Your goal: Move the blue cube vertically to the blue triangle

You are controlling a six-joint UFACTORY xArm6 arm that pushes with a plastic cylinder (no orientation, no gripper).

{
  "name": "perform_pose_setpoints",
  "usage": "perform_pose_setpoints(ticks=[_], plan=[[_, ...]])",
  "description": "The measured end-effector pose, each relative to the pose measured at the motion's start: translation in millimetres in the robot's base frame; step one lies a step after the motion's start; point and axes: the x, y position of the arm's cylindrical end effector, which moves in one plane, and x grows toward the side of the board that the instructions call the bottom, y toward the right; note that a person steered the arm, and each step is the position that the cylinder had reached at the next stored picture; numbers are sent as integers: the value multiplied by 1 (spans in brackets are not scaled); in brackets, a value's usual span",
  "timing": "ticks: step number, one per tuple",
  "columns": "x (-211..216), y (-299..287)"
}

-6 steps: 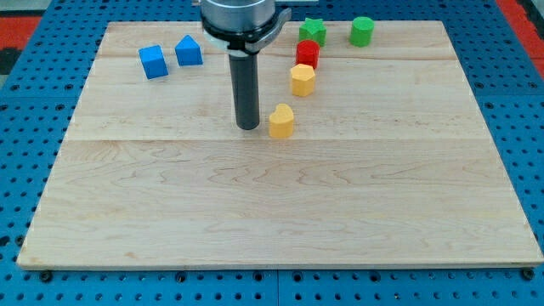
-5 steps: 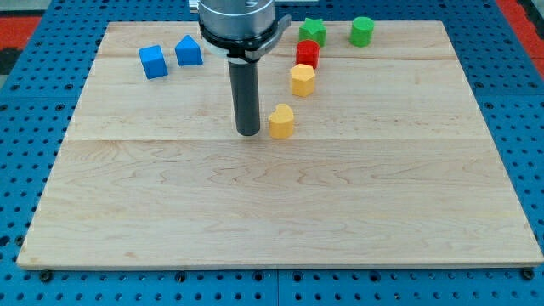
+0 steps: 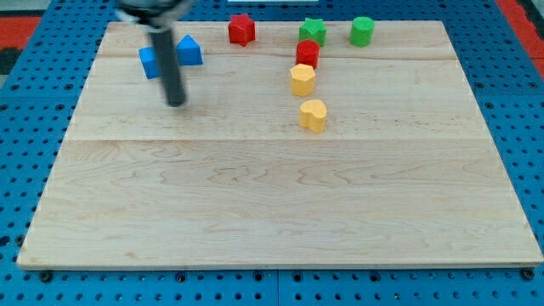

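Observation:
The blue cube lies near the board's top left, partly behind my rod. The blue triangle sits just to its right and slightly higher. My tip is moving close over the board, just below and between the two blue blocks, a short way from both. The rod is blurred with motion.
A red star lies at the top centre. A green star and a green cylinder lie at the top right. A red cylinder, a yellow hexagon and a yellow heart run downward in a column.
My tip has moved left and up, from beside the yellow heart to below the blue blocks. The yellow heart now lies further right. The red star has come into view.

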Motion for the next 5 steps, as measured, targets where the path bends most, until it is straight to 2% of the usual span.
perform_pose_setpoints(ticks=[1,2,3,4,5], plan=[[-36,-79],[-97,-65],[-89,-15],[-31,18],[-9,34]])
